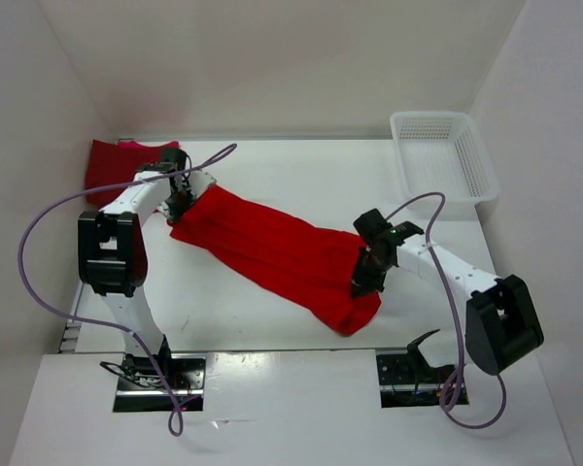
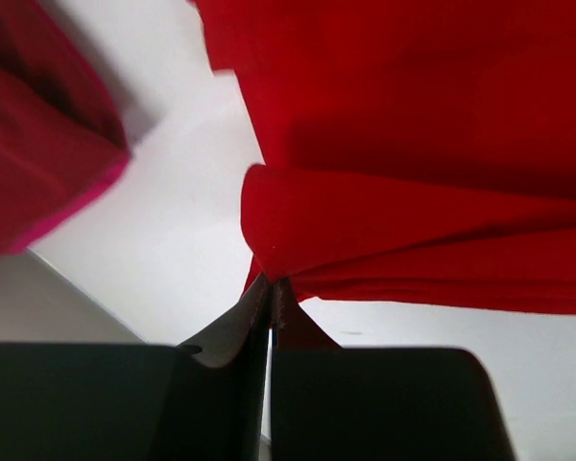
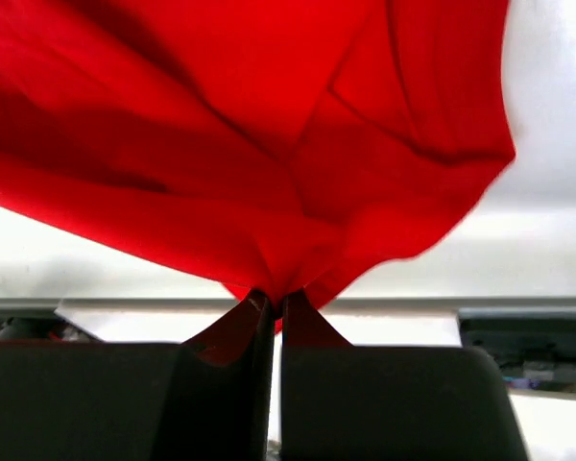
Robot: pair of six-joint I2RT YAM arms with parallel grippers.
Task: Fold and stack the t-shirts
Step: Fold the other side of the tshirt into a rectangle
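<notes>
A bright red t-shirt (image 1: pixel 272 252) is stretched diagonally over the white table between my two grippers. My left gripper (image 1: pixel 182 202) is shut on its far left edge; the wrist view shows the cloth (image 2: pixel 413 173) pinched at the fingertips. My right gripper (image 1: pixel 362 283) is shut on its near right part, with the cloth (image 3: pixel 269 144) bunched at the tips and hanging past them. A darker crimson t-shirt (image 1: pixel 112 167) lies folded at the far left corner behind the left arm; it also shows in the left wrist view (image 2: pixel 38 163). A magenta-pink cloth, likely a third shirt, peeks out from under it.
A white plastic mesh basket (image 1: pixel 442 155) stands at the far right corner. White walls close the table on the left, back and right. Purple cables loop from both arms. The table's near edge (image 3: pixel 413 305) runs just below the right gripper.
</notes>
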